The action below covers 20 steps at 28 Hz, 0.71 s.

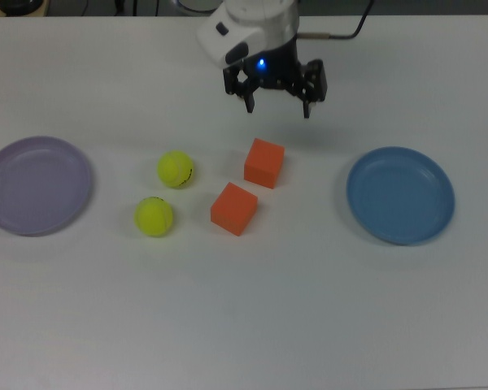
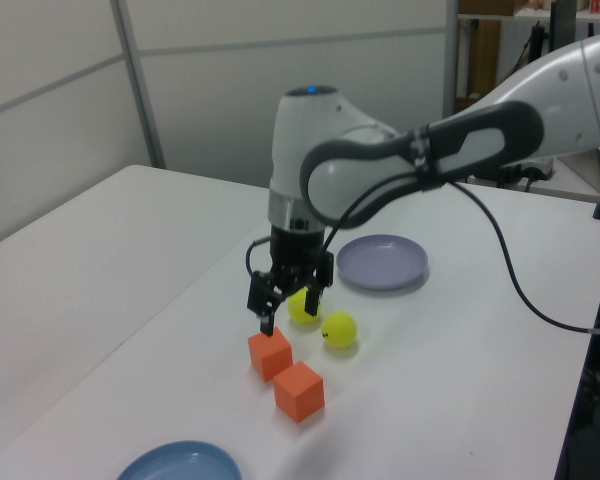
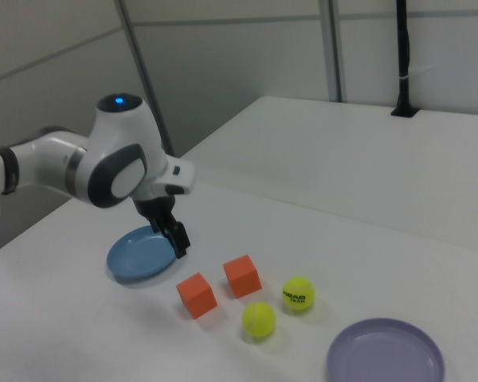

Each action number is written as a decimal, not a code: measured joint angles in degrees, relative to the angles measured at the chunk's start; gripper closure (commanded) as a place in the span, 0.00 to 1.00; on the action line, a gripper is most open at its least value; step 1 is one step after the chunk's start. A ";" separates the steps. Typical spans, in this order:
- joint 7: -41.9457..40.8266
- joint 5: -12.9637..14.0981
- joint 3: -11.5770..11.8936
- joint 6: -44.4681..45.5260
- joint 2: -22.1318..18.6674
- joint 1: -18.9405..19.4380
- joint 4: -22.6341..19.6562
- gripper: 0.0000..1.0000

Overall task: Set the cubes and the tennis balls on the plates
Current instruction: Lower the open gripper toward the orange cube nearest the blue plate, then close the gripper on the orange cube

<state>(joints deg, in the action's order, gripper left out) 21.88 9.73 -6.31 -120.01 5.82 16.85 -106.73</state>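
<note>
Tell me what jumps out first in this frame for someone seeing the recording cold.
The white arm's gripper hangs open above the table, nearest one of two orange cubes, the other cube just beside. In the top view two tennis balls sit to their left, with an empty lavender plate far left and an empty blue plate far right.
</note>
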 measured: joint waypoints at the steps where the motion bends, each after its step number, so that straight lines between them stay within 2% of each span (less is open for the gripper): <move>1: 0.57 -0.37 -0.02 -0.69 0.45 0.00 -0.48 0.00; 10: 9.41 -6.75 -1.18 -6.84 6.61 0.00 -2.15 0.00; 20: 10.95 -7.55 -1.35 -7.51 8.91 -0.02 -2.20 0.00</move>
<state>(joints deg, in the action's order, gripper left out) 32.83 2.18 -7.67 -127.53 14.73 16.83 -108.92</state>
